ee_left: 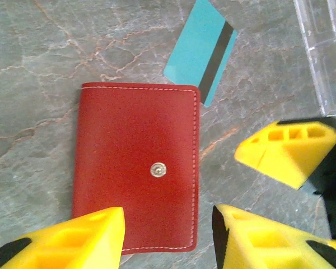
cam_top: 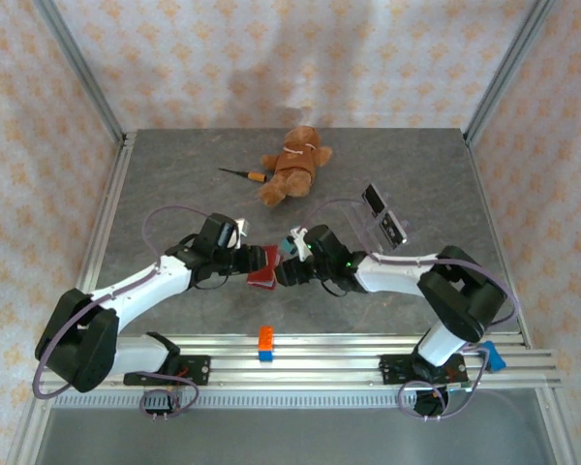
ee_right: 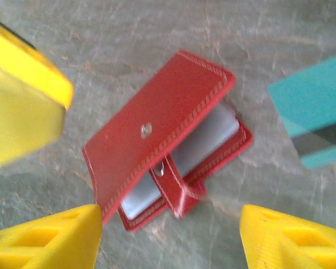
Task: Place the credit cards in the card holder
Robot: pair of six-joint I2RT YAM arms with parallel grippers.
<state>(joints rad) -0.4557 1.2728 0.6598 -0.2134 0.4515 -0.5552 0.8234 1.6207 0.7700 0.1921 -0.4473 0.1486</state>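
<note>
Left wrist view looks down on the red card holder [ee_left: 137, 168] lying flat on the grey bench [ee_left: 39, 45], snap stud facing up, with the left end effector [ee_left: 168, 227] open above its near edge. A teal credit card [ee_left: 201, 50] lies just beside one corner. The right end effector [ee_right: 171, 216] also stands open, empty, near the card holder, whose cover is slightly ajar, tab unfastened.

Robot lab cell, aluminium frame [cam_top: 81, 73], patterned backdrop walls [cam_top: 271, 58], stone-look table [cam_top: 174, 165], arms [cam_top: 140, 284] bolted to rail [cam_top: 320, 364]
</note>
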